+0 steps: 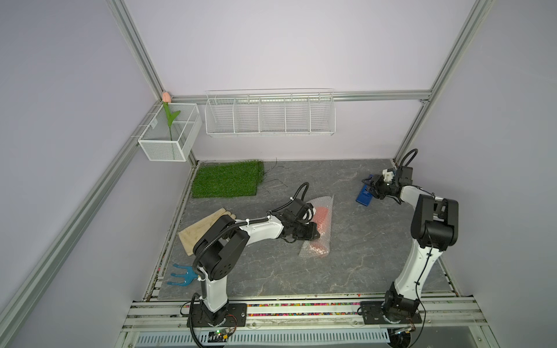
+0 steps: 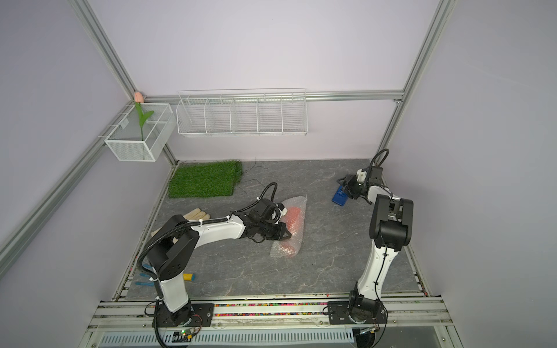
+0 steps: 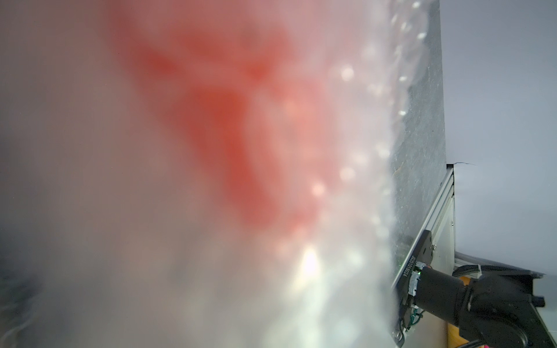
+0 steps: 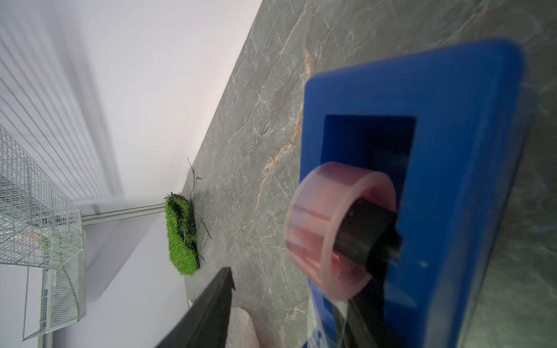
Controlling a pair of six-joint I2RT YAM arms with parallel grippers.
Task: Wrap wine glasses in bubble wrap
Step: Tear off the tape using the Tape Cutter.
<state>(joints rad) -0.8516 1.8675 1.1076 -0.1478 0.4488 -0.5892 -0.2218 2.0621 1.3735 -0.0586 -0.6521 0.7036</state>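
While the goblet (image 1: pixel 322 214) lies rolled in bubble wrap (image 1: pixel 316 251) mid-table, the left gripper (image 1: pixel 313 234), closed tight, pins the roll. The right gripper (image 1: pixel 369 188), jaws apart and apparently empty, is at the tape dispenser (image 1: pixel 363 197). Step: sealing. Next, probably: grip the tape end.

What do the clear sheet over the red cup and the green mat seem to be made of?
The bubble wrap looks like clear plastic film: small raised bubbles, with the red-orange goblet showing through. The green mat seems artificial grass, probably plastic: dense, uniform blades.
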